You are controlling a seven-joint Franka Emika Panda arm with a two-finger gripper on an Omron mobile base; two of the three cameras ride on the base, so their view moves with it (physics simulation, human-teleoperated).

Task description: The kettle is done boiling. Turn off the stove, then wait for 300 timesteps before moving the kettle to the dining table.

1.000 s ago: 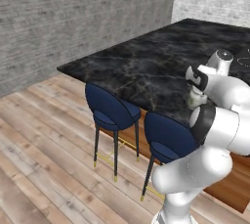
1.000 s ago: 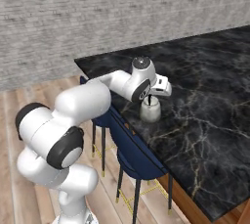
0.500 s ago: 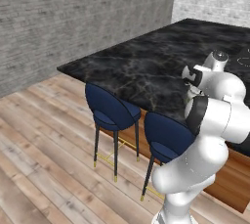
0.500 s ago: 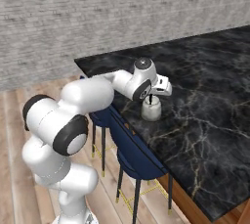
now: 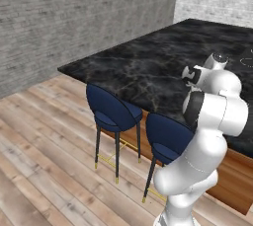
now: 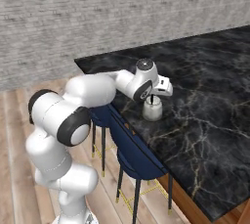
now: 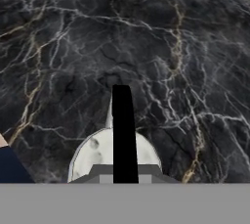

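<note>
The small pale kettle [image 6: 152,111] stands upright at the near part of the dining table [image 6: 205,100], a black marble-look slab with pale veins. My gripper [image 6: 153,99] points straight down onto it and is shut on its thin black handle. From the hand view the handle [image 7: 122,130] runs up the middle, with the kettle's white body [image 7: 95,155] beneath it and the gripper [image 7: 125,176] clamped at its base. Whether the kettle's base touches the slab or hangs just above it I cannot tell. My hand [image 5: 196,75] reaches over the table's edge. The stove just shows at the right edge of the left base view.
Two blue stools [image 5: 112,113] [image 5: 168,136] stand tucked along the table's near side on a wood plank floor. A grey brick wall [image 5: 74,18] runs behind. The slab stretches far beyond the kettle. Faint white curved lines [image 5: 246,62] mark the top at the right edge.
My elbow and upper arm have swung and risen while the hand and the kettle have stayed almost in the same spot over the table.
</note>
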